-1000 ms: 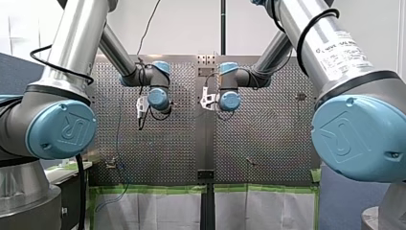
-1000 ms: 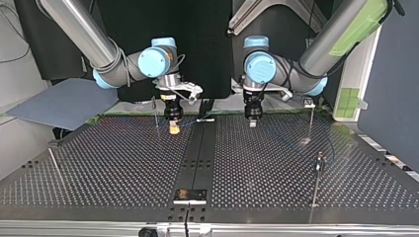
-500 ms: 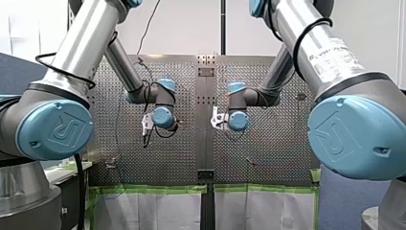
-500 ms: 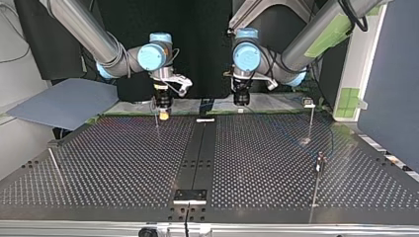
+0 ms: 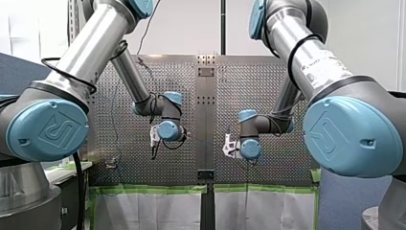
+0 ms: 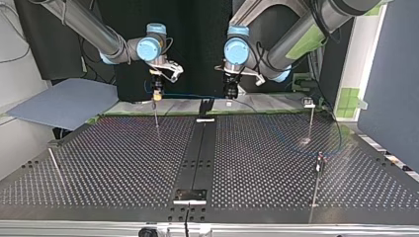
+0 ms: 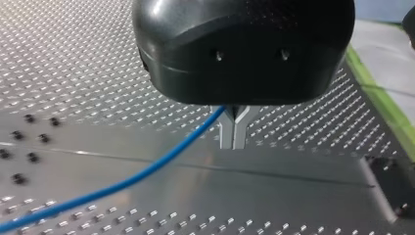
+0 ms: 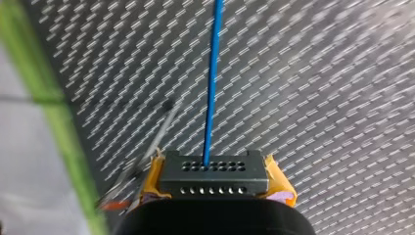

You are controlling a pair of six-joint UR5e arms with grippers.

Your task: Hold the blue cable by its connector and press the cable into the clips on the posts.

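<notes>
Clamping blk perforated connector (image 8: pixel 214 178): R jaws (yellow pads (image 8: pixel 277 177)) | L metal jaws pinch blue cable (image 7: pixel 159 158)

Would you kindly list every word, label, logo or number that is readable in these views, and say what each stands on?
No text reads clearly.
White label on my right arm: print too blurred to read.
Blue joint cap of my left arm, and the one of my right arm: an embossed logo each, no legible letters.
Connector: holes only, no lettering.

Dull perforated metal table (image 6: pixel 123 158), glossy black shell on my left end effector (image 7: pixel 233 138), smooth blue cable (image 7: pixel 147 169).
</notes>
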